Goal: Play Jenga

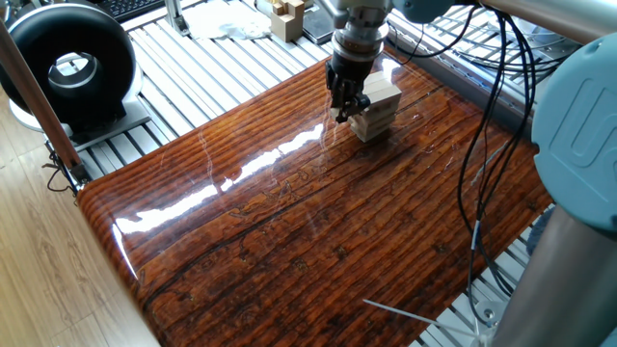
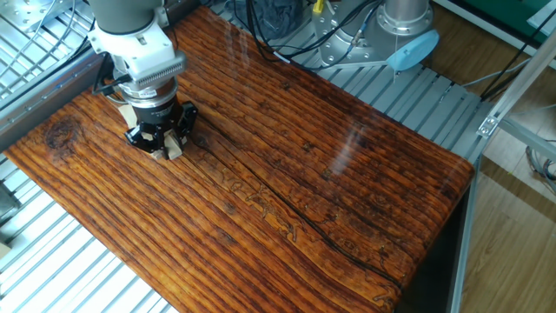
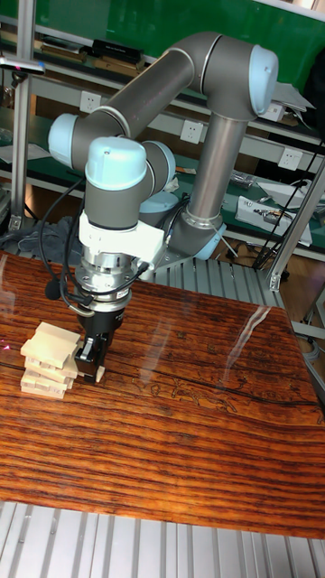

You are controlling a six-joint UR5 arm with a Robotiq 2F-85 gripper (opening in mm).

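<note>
The Jenga tower (image 1: pixel 378 108) is a small stack of pale wooden blocks in crosswise layers, standing near the far edge of the glossy wooden table (image 1: pixel 289 222). In the tall fixed view the Jenga tower (image 3: pixel 50 361) sits at the left, its top block skewed. My gripper (image 1: pixel 344 104) points straight down against the tower's side. Its dark fingers are closed on one pale block (image 2: pixel 173 148) at the tower's flank, well above the tabletop. The same gripper (image 3: pixel 90 359) shows the block's end (image 3: pixel 98 371) poking out below. The gripper (image 2: pixel 161 143) hides most of the tower in the other fixed view.
A black round device (image 1: pixel 67 63) stands off the table's left corner. A cluster of pale wooden pieces (image 1: pixel 287 17) rests on the slatted frame behind. Cables (image 1: pixel 487 106) hang at the right beside the arm's blue-grey base (image 1: pixel 578 125). A thin white rod (image 1: pixel 405 313) lies at the near edge.
</note>
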